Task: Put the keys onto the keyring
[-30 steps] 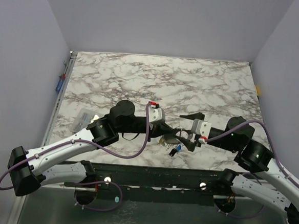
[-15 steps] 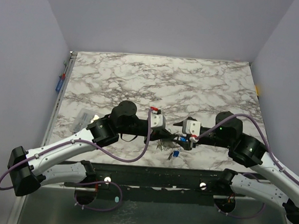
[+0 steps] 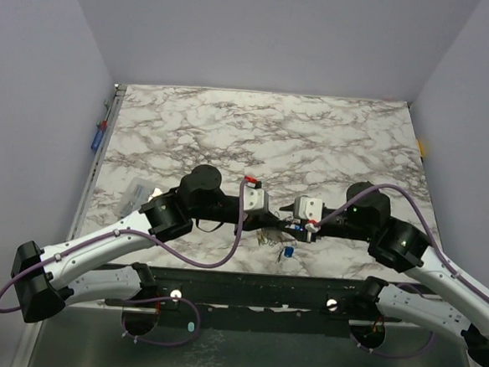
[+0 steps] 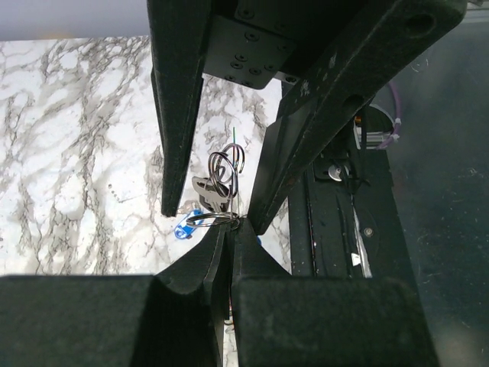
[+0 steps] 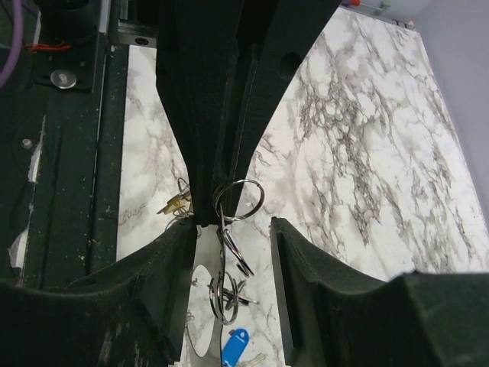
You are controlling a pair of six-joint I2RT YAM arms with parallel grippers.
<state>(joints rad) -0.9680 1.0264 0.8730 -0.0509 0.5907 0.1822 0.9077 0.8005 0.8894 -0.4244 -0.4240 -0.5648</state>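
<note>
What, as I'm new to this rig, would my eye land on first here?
Two black grippers meet tip to tip at the front middle of the white marbled table. The left gripper is shut on a thin silvery wire keyring, while the right gripper holds its jaws apart around the rings hanging from it. A small blue-tagged key hangs just nearer the bases.
</note>
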